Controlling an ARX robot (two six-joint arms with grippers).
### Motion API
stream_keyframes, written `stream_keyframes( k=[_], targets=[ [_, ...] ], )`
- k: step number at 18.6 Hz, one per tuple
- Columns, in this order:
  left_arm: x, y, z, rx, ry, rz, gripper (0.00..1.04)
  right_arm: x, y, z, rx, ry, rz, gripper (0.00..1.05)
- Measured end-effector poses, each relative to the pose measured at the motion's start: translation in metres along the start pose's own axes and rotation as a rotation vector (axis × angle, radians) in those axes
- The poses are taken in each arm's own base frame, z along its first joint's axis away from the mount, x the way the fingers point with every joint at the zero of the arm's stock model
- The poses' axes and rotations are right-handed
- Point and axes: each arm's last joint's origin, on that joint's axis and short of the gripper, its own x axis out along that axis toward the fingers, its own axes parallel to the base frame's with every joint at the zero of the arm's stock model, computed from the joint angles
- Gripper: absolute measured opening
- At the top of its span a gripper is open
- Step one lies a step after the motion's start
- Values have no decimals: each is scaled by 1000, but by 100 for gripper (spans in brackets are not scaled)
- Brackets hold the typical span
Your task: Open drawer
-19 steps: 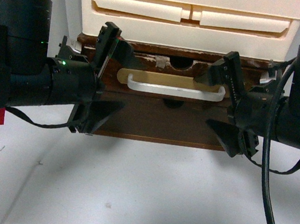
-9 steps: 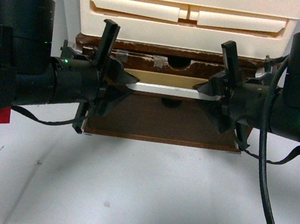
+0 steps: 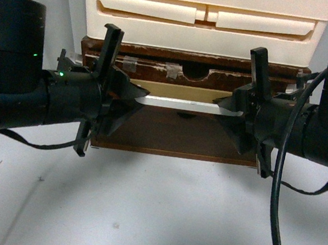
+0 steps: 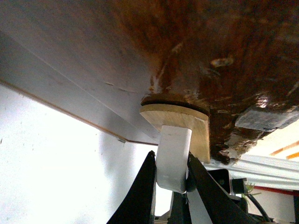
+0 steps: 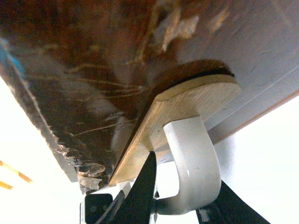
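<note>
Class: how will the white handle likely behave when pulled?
The handle looks thick and moulded, so probably stiff. Its smooth surface may slip in the left gripper and right gripper. Gripped at both ends, it likely pulls evenly.

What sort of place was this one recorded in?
Probably a lab test bench, not a home: white tabletop, a chipped, taped wooden drawer under cream plastic drawers, left gripper and right gripper on its white handle.
</note>
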Motion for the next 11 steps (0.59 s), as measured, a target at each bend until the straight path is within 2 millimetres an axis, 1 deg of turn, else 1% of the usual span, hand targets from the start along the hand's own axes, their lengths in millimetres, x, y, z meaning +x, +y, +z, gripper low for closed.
stream_keyframes(
  k=[3,7,8,10,11],
  targets=[
    [-21,3,-14,-2,41,8,14,-22,-5,-15,8,18,-10,18],
    [-62,9,-40,-6,75,23,14,-65,-16,-44,29,47,-25,18],
    [-73,10,-47,1,77,23,14,-72,-19,-50,5,45,-34,26],
    [-81,13,-54,0,80,33,13,-82,-25,-60,-51,45,-51,41],
    [-94,16,-61,24,102,52,30,-84,-31,-62,-95,35,-104,59]
  ],
)
